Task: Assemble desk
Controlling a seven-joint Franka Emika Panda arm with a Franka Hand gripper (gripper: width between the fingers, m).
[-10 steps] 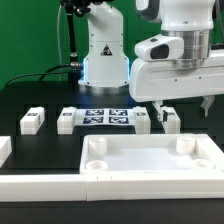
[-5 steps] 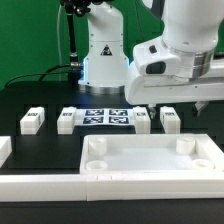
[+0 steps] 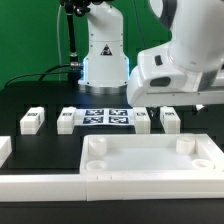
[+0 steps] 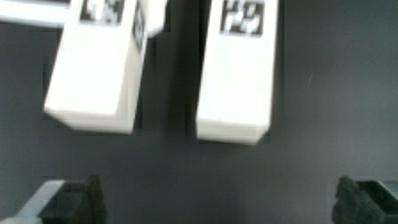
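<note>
Gripper (image 4: 221, 202): jaws released, spread wide; dark fingertips (image 4: 68, 200) blurred.
First leg (image 4: 98, 78), second leg (image 4: 237, 75): white, tagged, side by side on the black table (image 4: 329, 100), just ahead of the jaws, clear of the fingertips.
Desk top (image 3: 150, 160): flat, rim up, corner sockets showing, well apart from the jaws.
Third leg (image 3: 32, 120), fourth leg (image 3: 68, 119): beyond the marker board (image 3: 105, 117), far from the jaws.
</note>
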